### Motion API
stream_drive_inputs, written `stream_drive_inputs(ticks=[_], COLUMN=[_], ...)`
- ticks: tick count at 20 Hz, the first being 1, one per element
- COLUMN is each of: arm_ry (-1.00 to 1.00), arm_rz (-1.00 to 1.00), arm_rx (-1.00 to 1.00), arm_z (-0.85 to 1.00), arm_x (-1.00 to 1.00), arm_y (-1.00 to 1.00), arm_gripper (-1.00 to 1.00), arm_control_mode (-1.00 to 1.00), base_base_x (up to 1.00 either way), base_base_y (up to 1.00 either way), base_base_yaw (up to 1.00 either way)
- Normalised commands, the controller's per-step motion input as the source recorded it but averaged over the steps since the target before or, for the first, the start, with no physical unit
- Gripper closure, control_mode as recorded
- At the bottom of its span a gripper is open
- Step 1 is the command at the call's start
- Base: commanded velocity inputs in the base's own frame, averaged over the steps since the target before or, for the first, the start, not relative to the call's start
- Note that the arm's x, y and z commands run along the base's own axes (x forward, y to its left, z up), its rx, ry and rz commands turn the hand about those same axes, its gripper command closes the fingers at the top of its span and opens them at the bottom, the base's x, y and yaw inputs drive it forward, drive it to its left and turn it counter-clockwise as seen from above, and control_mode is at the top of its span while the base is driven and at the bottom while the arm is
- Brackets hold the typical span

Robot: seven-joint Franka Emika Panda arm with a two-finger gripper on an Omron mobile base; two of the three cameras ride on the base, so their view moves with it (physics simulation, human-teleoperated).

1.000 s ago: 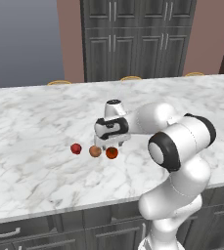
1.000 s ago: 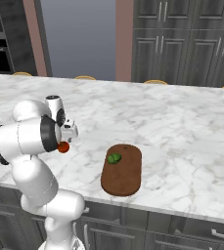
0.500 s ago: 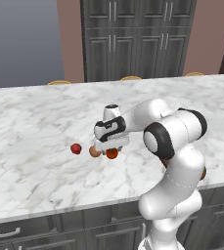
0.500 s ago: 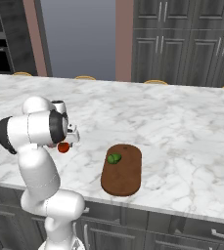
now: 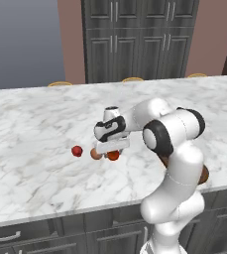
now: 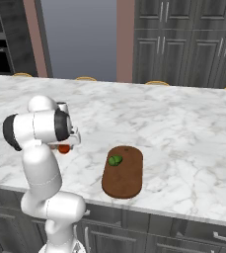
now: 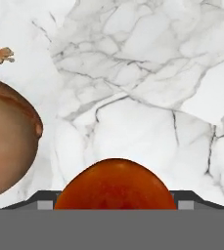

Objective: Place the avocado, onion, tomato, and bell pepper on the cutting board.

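Gripper (image 5: 113, 150) sits low over an orange-red ball (image 7: 115, 184), just beside the onion (image 5: 95, 154); finger opening cannot be determined. Avocado (image 6: 115, 160) rests on the cutting board (image 6: 125, 179).

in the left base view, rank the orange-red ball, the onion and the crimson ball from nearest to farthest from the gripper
1. Orange-red ball: right under the gripper, nearest.
2. Onion: just to the picture's left of the orange-red ball, beside the gripper's edge.
3. Crimson ball: farther left on the marble counter, clearly apart from the other two.
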Motion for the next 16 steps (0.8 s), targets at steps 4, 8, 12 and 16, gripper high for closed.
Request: stream_drive_inputs(ticks=[4,8,12,16], arm_ry=[-0.01,-0.03,-0.03,-0.04], arm_rz=[0.00,-0.06,-0.09,-0.03], arm_rx=[0.00,0.00,0.00,-0.05], arm_z=[0.73,0.97,0.84,0.52], arm_x=[-0.30,-0.33,-0.32,-0.20], arm_y=[-0.12,-0.39,-0.54,-0.70], arm_gripper=[1.00,1.00,1.00,1.00], arm_control_mode=[-1.00,-1.00,-1.00,-1.00], base_base_x=[0.00,0.00,0.00,0.00], base_base_y=[0.00,0.00,0.00,0.00], base_base_yaw=[0.00,0.00,0.00,0.00])
